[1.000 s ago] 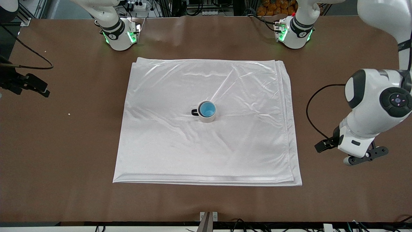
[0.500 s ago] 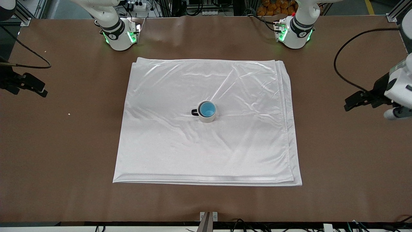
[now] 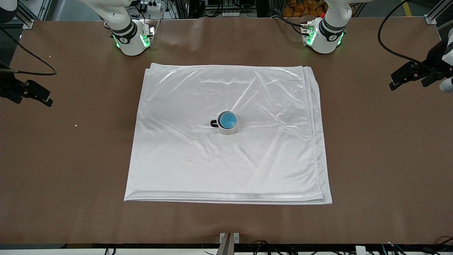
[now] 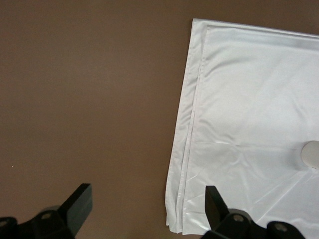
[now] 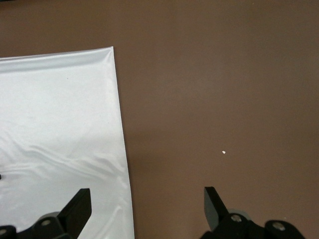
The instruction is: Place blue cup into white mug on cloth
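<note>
No readable text, labels, brands, numbers or signs on anything in view

The left gripper (image 4: 144, 211) hangs over bare brown table (image 4: 84, 89) at the cloth's (image 4: 249, 109) edge, fingers (image 4: 77, 204) spread wide with nothing between them. The cloth is white, slightly shiny and wrinkled, its folded layers showing as stacked edges along the side and at one corner. A rounded off-white shape, the mug (image 4: 310, 155), sits on the cloth, cut off by the frame.
</note>
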`<action>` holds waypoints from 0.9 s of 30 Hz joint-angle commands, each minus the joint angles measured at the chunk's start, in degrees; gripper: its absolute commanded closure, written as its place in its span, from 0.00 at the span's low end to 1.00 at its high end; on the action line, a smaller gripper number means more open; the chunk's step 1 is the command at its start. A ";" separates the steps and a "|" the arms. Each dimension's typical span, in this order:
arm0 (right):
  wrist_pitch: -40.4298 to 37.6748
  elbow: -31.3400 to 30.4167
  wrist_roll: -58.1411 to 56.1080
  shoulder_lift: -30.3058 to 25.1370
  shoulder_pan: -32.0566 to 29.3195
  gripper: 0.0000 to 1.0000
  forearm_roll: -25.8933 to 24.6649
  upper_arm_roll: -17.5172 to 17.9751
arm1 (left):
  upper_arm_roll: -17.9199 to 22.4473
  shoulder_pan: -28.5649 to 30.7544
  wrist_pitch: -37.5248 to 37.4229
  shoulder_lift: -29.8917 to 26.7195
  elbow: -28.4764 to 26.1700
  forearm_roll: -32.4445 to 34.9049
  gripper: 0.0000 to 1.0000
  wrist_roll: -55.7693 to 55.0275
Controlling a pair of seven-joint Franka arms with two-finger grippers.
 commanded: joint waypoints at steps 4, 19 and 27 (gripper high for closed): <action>-3.09 1.15 0.57 0.41 -0.86 0.00 0.13 0.77 | -0.69 0.78 -1.87 -1.81 -1.46 0.60 0.00 0.90; -2.83 1.23 0.57 0.41 -0.86 0.00 0.57 0.77 | -2.01 0.87 -1.78 -1.37 -2.25 3.77 0.00 4.24; -2.48 1.23 0.57 0.41 -0.94 0.00 0.57 0.77 | -2.01 0.87 -1.87 -1.37 -2.25 3.07 0.00 4.33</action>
